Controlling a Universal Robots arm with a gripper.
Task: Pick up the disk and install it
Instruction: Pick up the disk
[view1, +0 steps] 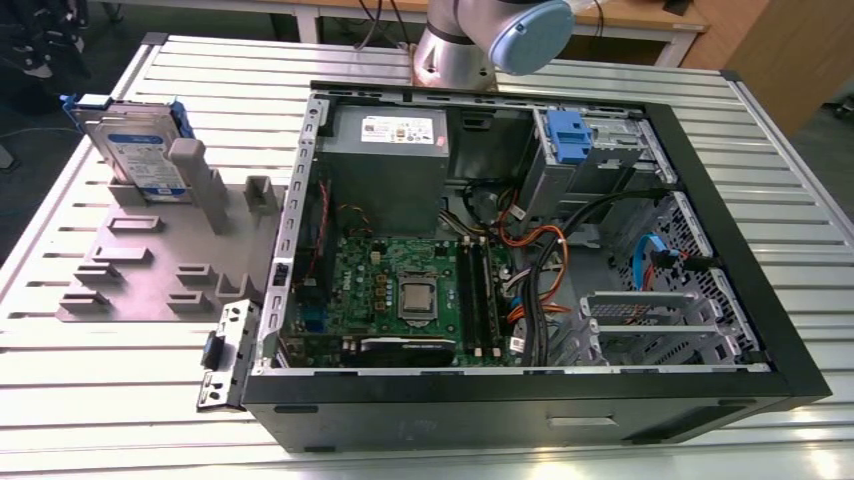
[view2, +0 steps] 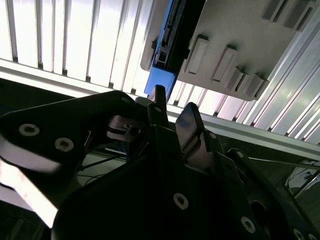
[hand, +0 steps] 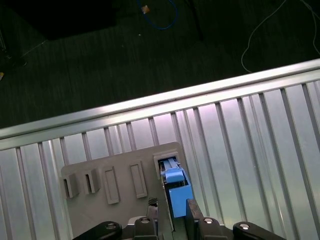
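The disk (view1: 135, 150) stands on edge in the grey slotted holder (view1: 140, 265) at the exterior view's left, silver with a white-and-blue label and a blue carrier frame. In both wrist views I look down on its blue end handle (hand: 176, 189) (view2: 160, 83) rising from the holder (hand: 116, 201) (view2: 240, 40). My gripper (hand: 173, 205) (view2: 173, 106) hangs above the handle and apart from it. It is open, one dark finger to each side of the disk's line, with nothing between them.
An open black computer case (view1: 798, 340) lies on the slatted metal table (view1: 80, 400) at the exterior view's right, showing motherboard, cables and a blue-tabbed drive (view1: 567, 135) in its grey cage. The arm's base (view1: 461, 50) stands behind the case. Beyond the table edge (hand: 150, 105) is dark floor.
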